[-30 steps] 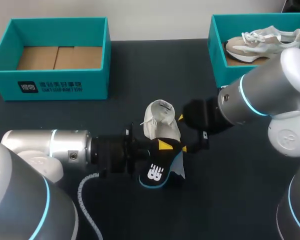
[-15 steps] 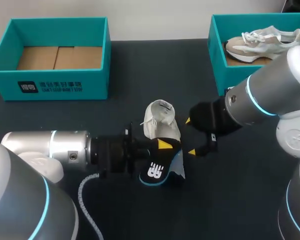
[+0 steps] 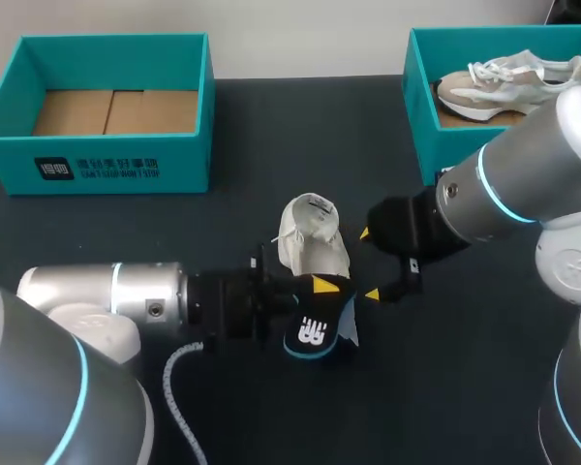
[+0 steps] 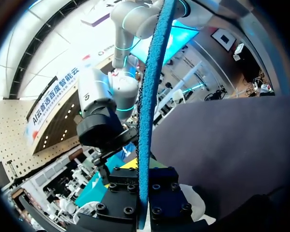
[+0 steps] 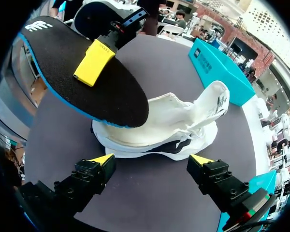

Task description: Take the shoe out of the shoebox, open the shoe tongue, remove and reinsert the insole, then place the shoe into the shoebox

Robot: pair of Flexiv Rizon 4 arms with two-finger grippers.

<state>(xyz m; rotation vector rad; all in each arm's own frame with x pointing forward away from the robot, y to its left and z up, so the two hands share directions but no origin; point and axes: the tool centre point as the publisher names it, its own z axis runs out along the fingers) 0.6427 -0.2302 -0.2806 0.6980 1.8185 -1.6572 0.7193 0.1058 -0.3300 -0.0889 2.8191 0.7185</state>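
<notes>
- Since the insole (image 3: 315, 331) is out of the shoe (image 3: 310, 247) and held clear of it, reinsertion is judged to be the step in hand.
- Left gripper (image 3: 318, 288): pressed onto the insole from both faces. In the left wrist view the insole (image 4: 147, 111) is seen edge-on, running out ahead from between the fingers.
- The shoe is set sole-down mid-table (image 3: 203, 232). Its long axis runs away from the robot, with the tongue (image 3: 313, 205) lifted at the far end.
- Key relation: the insole is held above the shoe's near end. In the right wrist view one tip of it (image 5: 82, 72) overlaps the shoe (image 5: 164, 128) and the logo end points away.
- The insole's long axis is seen at an angle to the shoe's, so a turn into line is probably needed before it is fed in.
- Right gripper (image 5: 152, 159): spread wide, nothing held. It is parked at the shoe's right flank, with the shoe lying crosswise just ahead of the fingers and untouched.
- The left arm carries the part. The right arm is judged the better placed to steady the shoe or hold the tongue back.
- Room: only the two grippers stand near the shoe. The left box (image 3: 107, 174) and right box (image 3: 421, 126) sit well apart at the far corners, and a second shoe (image 3: 504, 82) lies in the right one.
- Risk, as judged: the insole could snag on the collar or tongue, and the unheld shoe could be pushed along.
</notes>
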